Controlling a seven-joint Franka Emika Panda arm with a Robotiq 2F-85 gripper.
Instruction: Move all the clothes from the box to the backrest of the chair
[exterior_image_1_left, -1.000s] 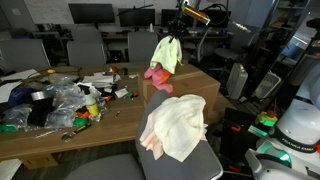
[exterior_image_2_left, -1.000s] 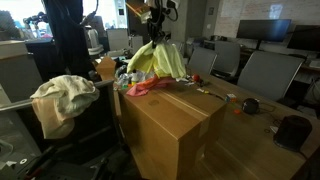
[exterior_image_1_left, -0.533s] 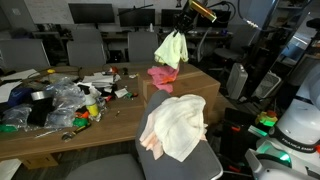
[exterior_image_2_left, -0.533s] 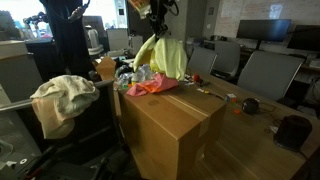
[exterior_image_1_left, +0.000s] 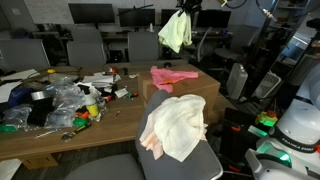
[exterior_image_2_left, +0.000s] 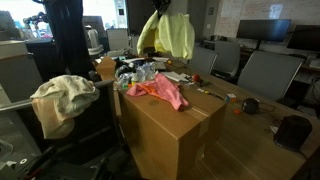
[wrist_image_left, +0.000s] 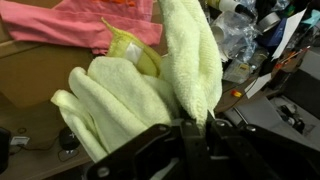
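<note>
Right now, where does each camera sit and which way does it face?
In an exterior view: behind the chair, facing the box; arm's end at the top edge.
In an exterior view: beside the box, looking across it; arm's end at the top.
Wrist view: looks down past the jaws at the yellow-green garment.
Both exterior views share that garment and the pink garment.

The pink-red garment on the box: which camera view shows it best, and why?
An exterior view, where the pink-red garment lies near and whole, spread on the box. In an exterior view from farther off, the garment looks small. The wrist view shows only part of it, at the frame edge beyond the pale yellow-green garment.
</note>
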